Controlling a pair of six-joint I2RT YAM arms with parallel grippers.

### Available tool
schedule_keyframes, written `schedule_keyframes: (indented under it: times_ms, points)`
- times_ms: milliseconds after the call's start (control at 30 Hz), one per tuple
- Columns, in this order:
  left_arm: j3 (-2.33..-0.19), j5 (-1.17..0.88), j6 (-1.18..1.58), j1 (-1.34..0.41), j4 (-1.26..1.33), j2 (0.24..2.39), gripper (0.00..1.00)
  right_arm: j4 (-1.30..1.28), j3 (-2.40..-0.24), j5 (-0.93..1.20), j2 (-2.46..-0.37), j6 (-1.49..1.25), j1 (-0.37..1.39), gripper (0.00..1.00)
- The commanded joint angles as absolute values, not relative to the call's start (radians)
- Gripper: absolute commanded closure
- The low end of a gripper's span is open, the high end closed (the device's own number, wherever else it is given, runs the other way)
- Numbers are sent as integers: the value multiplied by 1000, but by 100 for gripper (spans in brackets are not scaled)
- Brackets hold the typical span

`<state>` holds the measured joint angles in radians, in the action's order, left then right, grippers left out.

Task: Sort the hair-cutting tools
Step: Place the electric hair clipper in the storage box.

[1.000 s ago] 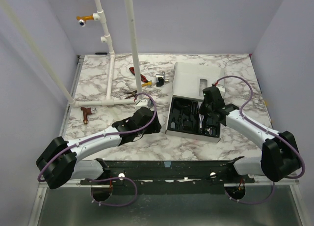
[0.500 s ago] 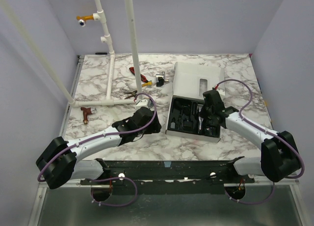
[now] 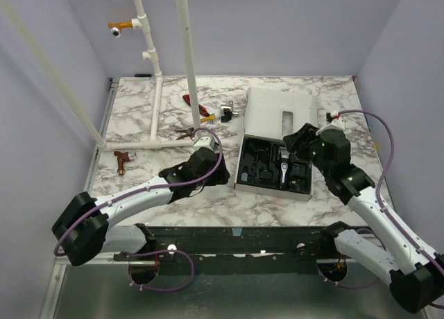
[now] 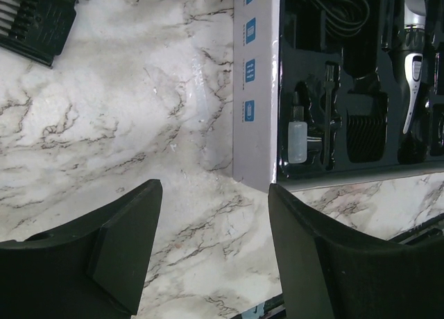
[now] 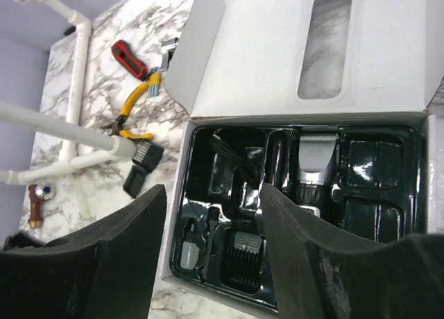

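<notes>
The open box [image 3: 244, 159] holds a black tray [image 5: 388, 215]. In the tray lie the slim black clipper [image 5: 316, 156] with its silver blade end, a black comb guard [image 5: 244, 256], a small brush and a little bottle [image 4: 297, 140]. My right gripper [image 5: 214, 194] hangs open above the tray's right half, holding nothing. Two loose black guards [image 5: 142, 163] rest on the table by the pipe end. My left gripper [image 4: 214, 194] is open over bare marble left of the box, with one guard [image 4: 31, 17] at the far left of its view.
The box's white lid [image 5: 277, 48] stands open behind the tray. Yellow-handled pliers [image 5: 132, 107] and a red-handled tool [image 5: 130, 59] lie behind the guards. A white pipe frame [image 3: 156, 90] stands at the back left, a reddish-brown T-piece [image 3: 122, 159] beside it.
My right gripper has opened and drawn up and back to the right from the tray, and the clipper now lies uncovered in it. The left arm has barely moved.
</notes>
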<state>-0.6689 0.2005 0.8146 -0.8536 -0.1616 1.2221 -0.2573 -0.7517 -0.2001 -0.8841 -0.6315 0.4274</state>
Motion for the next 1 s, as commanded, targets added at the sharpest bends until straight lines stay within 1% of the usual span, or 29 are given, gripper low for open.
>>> schedule_keyframes:
  times_ms: [0,167,333,533,633,733,800,967]
  points:
    - [-766,169,758,-824,-121,1310,35,-250,-669,-84,-848,-626,423,39]
    - [-930,177,725,-819,-170,1494,35,-233,-584,-39,-797,-655,423,40]
    - [-1071,179,692,-836,-216,1651,36,-250,-568,-32,-762,-652,423,42]
    - [-1143,152,684,-848,-235,1753,38,-273,-583,-21,-730,-642,423,43]
    - [-1154,100,666,-861,-204,1774,41,-275,-581,-19,-720,-641,423,43]
    - [-1172,99,652,-881,-206,1776,42,-275,-579,-24,-716,-644,422,43]
    - [-1157,147,659,-887,-213,1743,41,-279,-584,-27,-713,-640,423,43]
    - [-1043,320,698,-857,-232,1589,39,-284,-589,-32,-686,-635,423,43]
